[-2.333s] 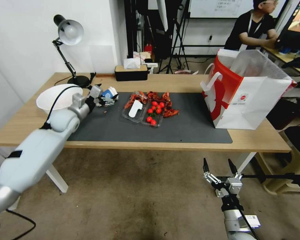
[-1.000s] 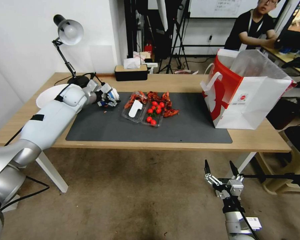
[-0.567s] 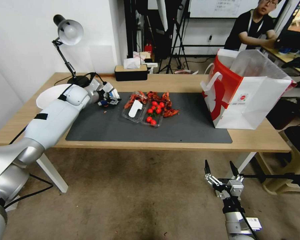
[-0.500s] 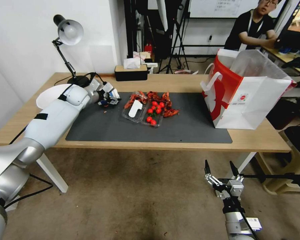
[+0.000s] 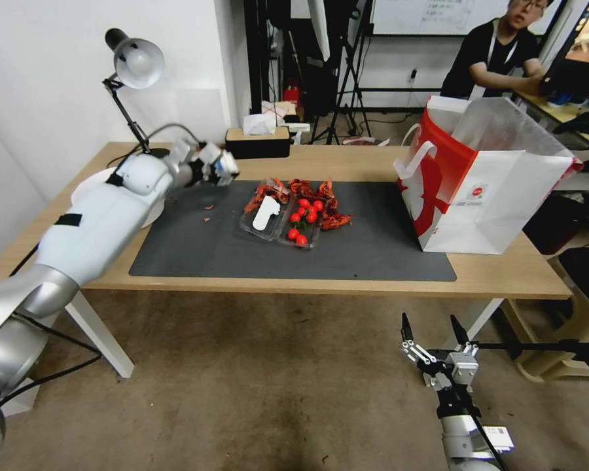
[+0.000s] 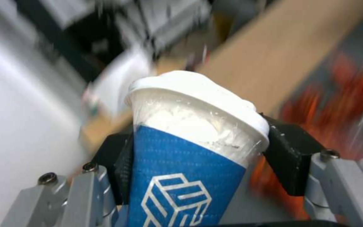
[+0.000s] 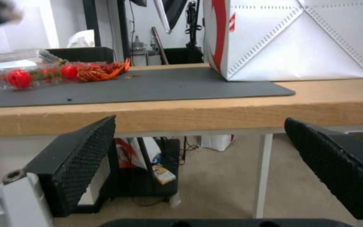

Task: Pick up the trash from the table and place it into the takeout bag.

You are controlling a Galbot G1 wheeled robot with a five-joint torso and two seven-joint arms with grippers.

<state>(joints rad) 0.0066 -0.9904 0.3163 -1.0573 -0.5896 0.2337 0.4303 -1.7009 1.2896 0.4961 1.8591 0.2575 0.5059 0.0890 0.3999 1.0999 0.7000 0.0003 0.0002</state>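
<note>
Head view high over table (image 5: 347,160); right wrist below edge

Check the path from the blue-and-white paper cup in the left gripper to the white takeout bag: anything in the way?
The clear tray of cherry tomatoes and red shells sits on the dark grey mat between the blue-and-white paper cup, clamped in the left gripper, and the white takeout bag. The tray is low.

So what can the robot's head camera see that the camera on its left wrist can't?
Only the head view takes in the whole table, the takeout bag, the desk lamp and the right gripper hanging low in front of the table, jaws open. Only the left wrist view shows the white geometric logo on the paper cup. Both show the left gripper shut on that cup.
</note>
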